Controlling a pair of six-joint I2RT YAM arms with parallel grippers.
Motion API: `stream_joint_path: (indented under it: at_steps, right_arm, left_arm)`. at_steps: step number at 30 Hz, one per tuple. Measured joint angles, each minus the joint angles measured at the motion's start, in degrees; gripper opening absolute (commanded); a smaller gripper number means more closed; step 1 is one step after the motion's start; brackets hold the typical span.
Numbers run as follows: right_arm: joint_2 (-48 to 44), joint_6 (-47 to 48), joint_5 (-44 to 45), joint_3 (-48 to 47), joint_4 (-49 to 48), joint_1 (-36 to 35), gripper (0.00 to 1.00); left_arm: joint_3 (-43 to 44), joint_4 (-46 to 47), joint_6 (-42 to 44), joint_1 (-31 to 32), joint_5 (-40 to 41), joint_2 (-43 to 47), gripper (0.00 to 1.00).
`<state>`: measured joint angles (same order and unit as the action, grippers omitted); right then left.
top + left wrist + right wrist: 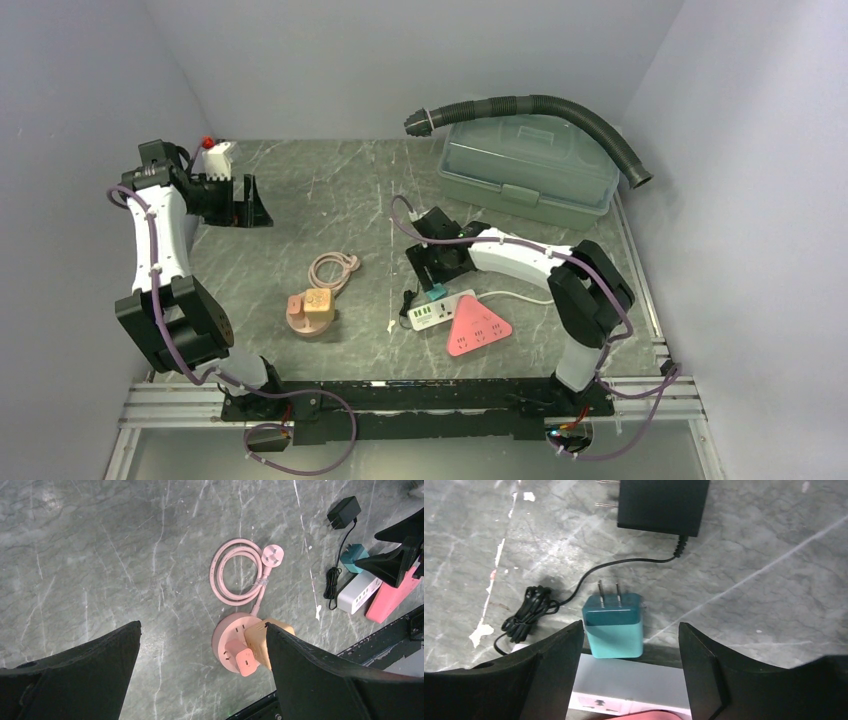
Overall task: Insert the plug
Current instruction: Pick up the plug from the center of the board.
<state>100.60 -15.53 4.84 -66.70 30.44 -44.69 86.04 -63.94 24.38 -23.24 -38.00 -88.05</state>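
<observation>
The right wrist view gives what the overhead view cannot: the small teal two-pin plug (613, 627) lies flat on the grey marble-patterned table (330, 200). Its two metal pins point away from the white rectangular power strip (624, 685), and its back end is at that strip's far edge. Its long axis runs near to far, with the pins towards the far side. Beyond it lies a black square adapter (663, 505), whose thin black cord ends in a tied bundle (526, 615) to the left.

The right gripper (631, 645) hangs low over the teal plug with its fingers spread to either side. The left finger is just beside the plug and the right finger stands clear, so nothing is pinched.

From above, the plug is a mere teal spot in the right half of the table, at the near side. A pink triangular power strip (478, 330) lies just beside the white one.

The left wrist view looks down on a round pink socket hub (227, 645) with a peach block and a pink block on it. Its pink cable (235, 575) is coiled beyond it. The left gripper (202, 626) is held high at the far left, its fingers spread wide and holding nothing.

At the far right stands a grey-green translucent plastic box (525, 165) with its lid shut (contents not discernible). A black ribbed hose (545, 105) arches over the box.
</observation>
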Motion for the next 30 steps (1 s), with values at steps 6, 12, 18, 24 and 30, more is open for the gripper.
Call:
stream_joint_path:
  at_steps: [6, 12, 18, 24, 30]
  right_arm:
    - [2.2, -0.6, -3.6, -0.2, -1.3, -0.1, 0.63]
    - [4.1, -1.8, -6.9, -0.3, -1.7, -0.2, 0.23]
    - [7.3, -2.7, -7.9, -4.7, -1.5, -1.7, 0.21]
    - [10.3, -2.7, -8.9, -13.0, -1.4, -4.0, 0.2]
    - [15.0, -2.6, -9.7, -23.7, -1.4, -4.2, 0.17]
  left_arm:
    - [0.0, 0.3, -0.1, 0.1, 0.4, 0.0, 1.0]
    - [0.0, 0.6, 0.0, 0.1, 0.8, 0.0, 1.0]
    - [0.0, 0.7, -0.1, 0.1, 0.9, 0.0, 1.0]
    - [-0.2, 0.7, 0.0, 0.1, 1.3, 0.0, 1.0]
    - [-0.2, 0.7, -0.1, 0.1, 1.9, 0.0, 1.0]
